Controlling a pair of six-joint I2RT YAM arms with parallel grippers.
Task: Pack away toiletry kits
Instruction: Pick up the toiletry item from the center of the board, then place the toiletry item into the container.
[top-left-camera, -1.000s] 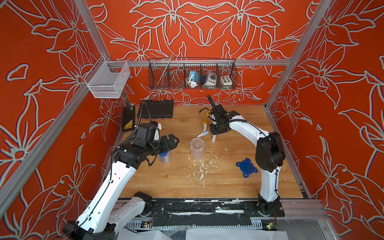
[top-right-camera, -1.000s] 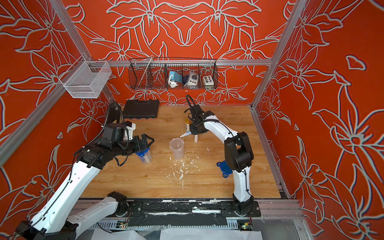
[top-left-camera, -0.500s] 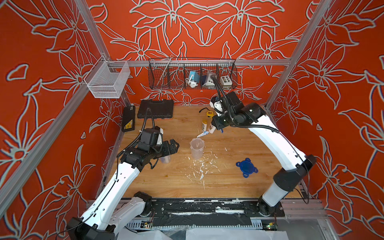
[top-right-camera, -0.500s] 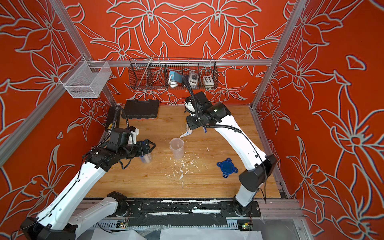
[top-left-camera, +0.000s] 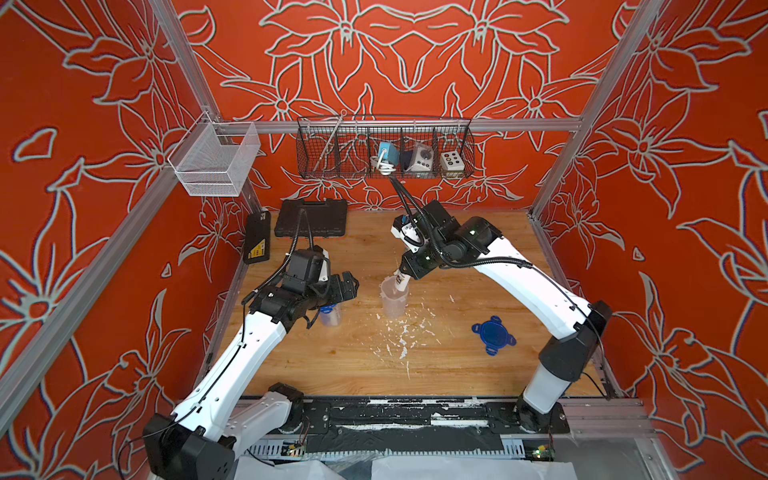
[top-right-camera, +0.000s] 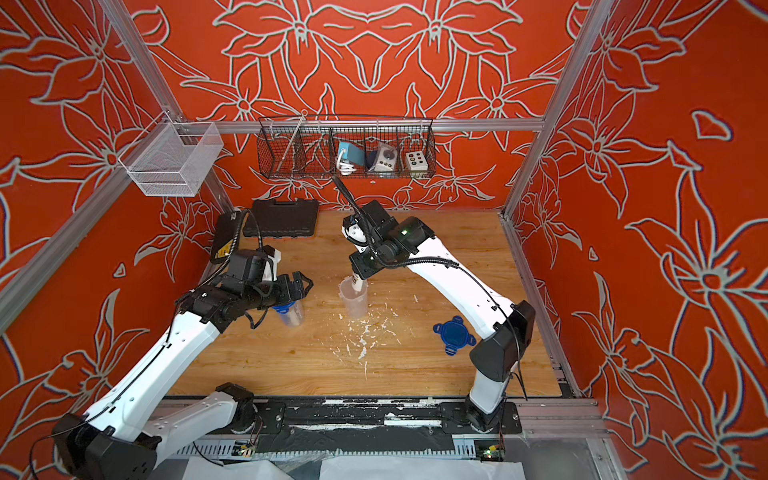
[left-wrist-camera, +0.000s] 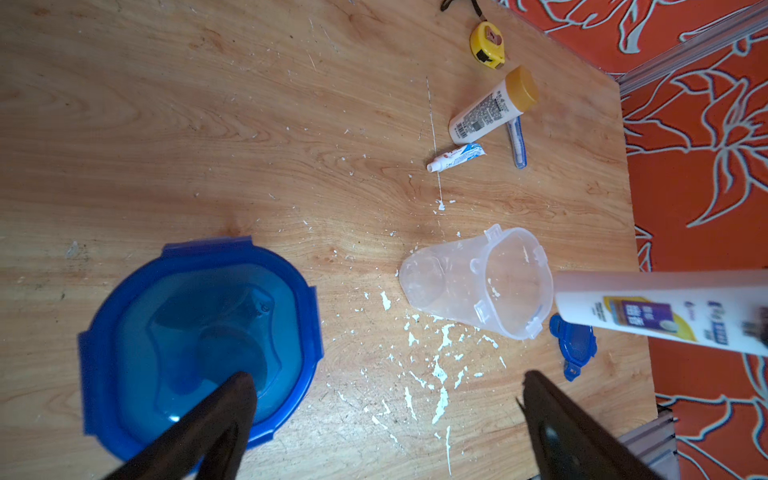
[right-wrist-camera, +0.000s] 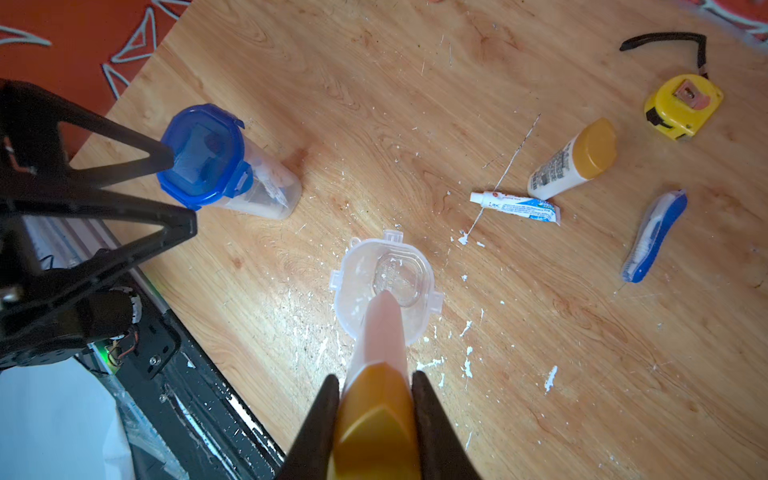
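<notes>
At left, the left gripper (left-wrist-camera: 384, 390), fingers spread wide, hangs just above the lidded cup (top-left-camera: 330, 316). Centre: the open cup (top-left-camera: 394, 298) stands upright; the right gripper (right-wrist-camera: 376, 380) pinches a bottle (right-wrist-camera: 379, 328) by its yellow cap, lower end at the cup's mouth. Right: the loose blue lid (top-left-camera: 493, 334) lies flat on the table (top-left-camera: 436, 374).

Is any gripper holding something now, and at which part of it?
The right gripper holds a white bottle by its yellow cap. The left gripper is open and holds nothing.
</notes>
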